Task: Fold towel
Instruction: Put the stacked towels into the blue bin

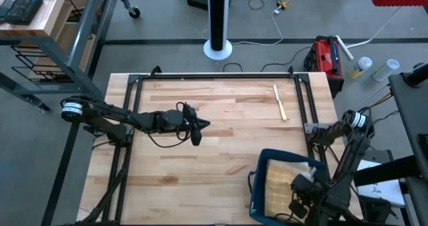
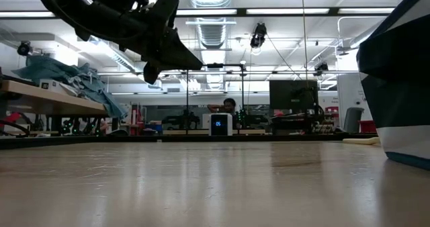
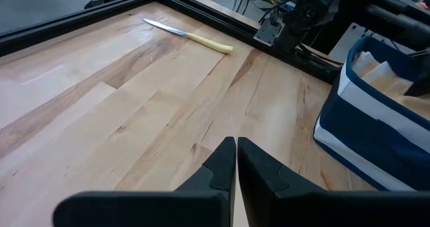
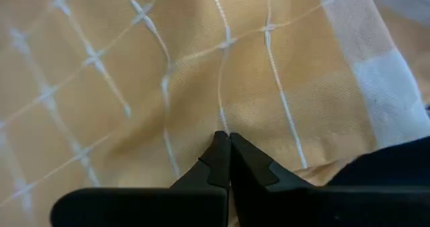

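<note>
Now the right gripper (image 4: 224, 143), fingers pressed together, is over the soft, limp yellow checked towel (image 4: 201, 66) in the blue bin (image 1: 257, 179); a hemmed corner looks best to grab

Yellow white-checked towel (image 1: 279, 188) lies inside the blue basket (image 1: 257, 169)

One towel (image 1: 284, 186), one basket (image 1: 257, 179), one knife (image 1: 279, 102), two arms.

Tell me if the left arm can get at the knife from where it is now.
Probably yes. The left claw hangs shut above mid-table, and only bare wood lies between it and the knife near the far right; the blue bin sits off that line. Reach looks plausible, not certain.
</note>
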### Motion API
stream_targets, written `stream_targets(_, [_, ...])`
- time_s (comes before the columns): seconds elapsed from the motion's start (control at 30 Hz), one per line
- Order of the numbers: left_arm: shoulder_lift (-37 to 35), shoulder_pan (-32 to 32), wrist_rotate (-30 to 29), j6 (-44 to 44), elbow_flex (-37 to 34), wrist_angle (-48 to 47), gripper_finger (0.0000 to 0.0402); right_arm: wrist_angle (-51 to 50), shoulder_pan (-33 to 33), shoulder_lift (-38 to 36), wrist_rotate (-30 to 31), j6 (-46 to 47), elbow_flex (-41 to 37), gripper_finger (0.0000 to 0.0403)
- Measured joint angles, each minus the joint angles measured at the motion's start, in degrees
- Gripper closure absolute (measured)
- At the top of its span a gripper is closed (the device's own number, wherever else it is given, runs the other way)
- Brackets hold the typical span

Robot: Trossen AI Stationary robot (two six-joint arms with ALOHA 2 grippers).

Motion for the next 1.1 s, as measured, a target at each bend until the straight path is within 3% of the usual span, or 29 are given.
stream_targets(0.37, [0.0,-0.43,0.19,0.02,0.0,-0.18,0.04,17.76,-0.07,-0.44,0.09,-0.33,-15.58,0.0403])
stream_targets(0.5, [-0.04,-0.63,0.33,0.02,0.0,-0.25,0.0394,11.16,-0.02,-2.38,0.29,0.19,-12.82,0.0403])
stream_targets(0.7, [-0.07,-0.63,0.5,0.07,0.0,-0.42,0.0393,-0.1,0.04,-6.62,-1.36,1.35,-2.36,0.0403])
stream_targets(0.87, [-0.07,-0.63,0.78,0.04,0.0,-0.6,0.0393,1.06,0.0,-7.75,-0.89,-0.59,3.48,0.0403])
stream_targets(1.0, [-0.07,-0.64,1.51,0.02,0.0,-0.67,0.0393,4.86,-0.35,-6.82,-1.14,-0.8,2.68,0.0403])
stream_targets(1.1, [-0.07,-0.7,1.75,0.02,0.0,-0.97,0.0393,8.24,-0.41,-4.36,-4.87,-1.13,0.45,0.0403])
